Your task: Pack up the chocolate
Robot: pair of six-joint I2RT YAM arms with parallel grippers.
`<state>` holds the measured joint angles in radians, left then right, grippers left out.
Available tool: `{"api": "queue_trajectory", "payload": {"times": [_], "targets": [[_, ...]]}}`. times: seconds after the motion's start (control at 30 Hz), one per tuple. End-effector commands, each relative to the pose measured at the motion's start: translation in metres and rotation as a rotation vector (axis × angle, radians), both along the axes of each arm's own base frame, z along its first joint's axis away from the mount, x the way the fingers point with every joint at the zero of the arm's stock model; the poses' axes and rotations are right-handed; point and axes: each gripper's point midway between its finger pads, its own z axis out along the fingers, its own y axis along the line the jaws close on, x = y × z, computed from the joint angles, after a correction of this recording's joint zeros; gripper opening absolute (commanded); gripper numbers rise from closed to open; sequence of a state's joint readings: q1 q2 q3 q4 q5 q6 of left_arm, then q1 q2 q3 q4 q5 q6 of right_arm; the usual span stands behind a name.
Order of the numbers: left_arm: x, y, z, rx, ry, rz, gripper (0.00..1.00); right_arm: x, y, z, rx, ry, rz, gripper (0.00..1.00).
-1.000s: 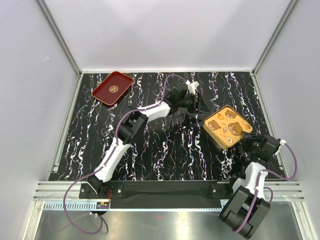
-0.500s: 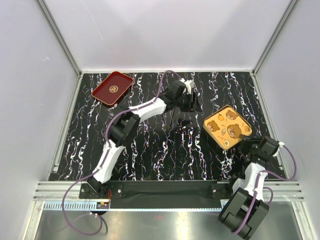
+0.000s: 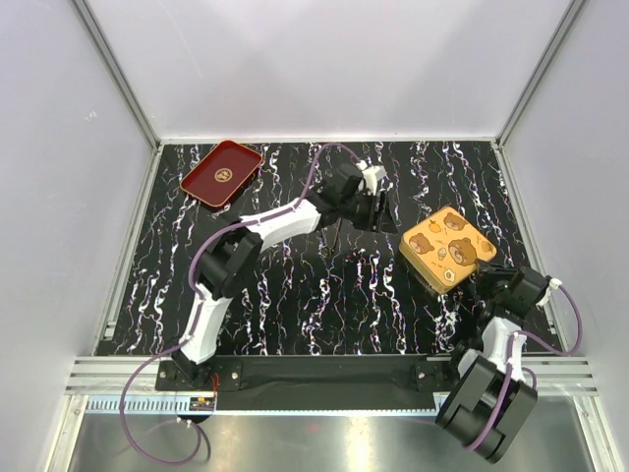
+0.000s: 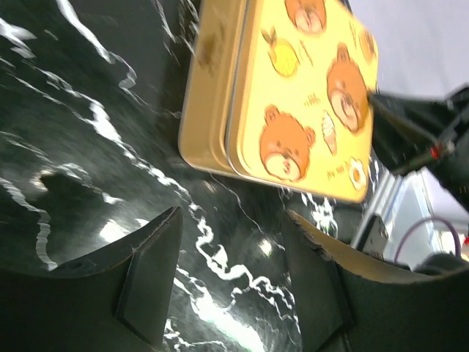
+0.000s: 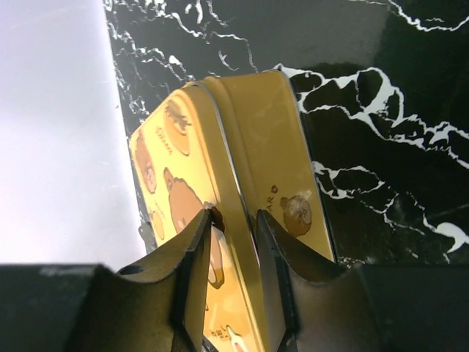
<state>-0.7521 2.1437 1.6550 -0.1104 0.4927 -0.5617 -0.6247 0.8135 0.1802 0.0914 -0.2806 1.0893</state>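
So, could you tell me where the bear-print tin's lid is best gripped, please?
Pinch the lid by its thin rim on the near-right edge, coming in from the right arm's side. The flat top offers no hold, and the right end effector straddles that rim there.

Bright even light; blurry wrist close-ups.

Lab robot cell: white panel walls (image 3: 324, 69), aluminium frame posts (image 3: 116, 74), black marbled tabletop (image 3: 344, 295).
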Motion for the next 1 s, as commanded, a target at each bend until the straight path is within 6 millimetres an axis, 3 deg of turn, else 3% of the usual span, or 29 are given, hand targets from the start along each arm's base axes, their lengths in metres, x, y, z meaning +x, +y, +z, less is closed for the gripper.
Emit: {"api": "queue_trajectory", "payload": {"times": [0.0,0.4,0.97], "targets": [[-0.012,-0.018,0.010,-0.070,-0.011,-0.070,0.61,0.011,-0.012,0.008,-0.040,-0.021,-0.012,0.38],[-0.003,-0.030,0.002,-0.071,-0.008,-0.076,0.61,0.016,-0.017,0.006,-0.037,-0.024,-0.020,0.40],[-0.011,-0.053,0.042,-0.189,-0.054,-0.142,0.61,0.027,-0.022,0.025,-0.054,-0.059,-0.003,0.43]]}}
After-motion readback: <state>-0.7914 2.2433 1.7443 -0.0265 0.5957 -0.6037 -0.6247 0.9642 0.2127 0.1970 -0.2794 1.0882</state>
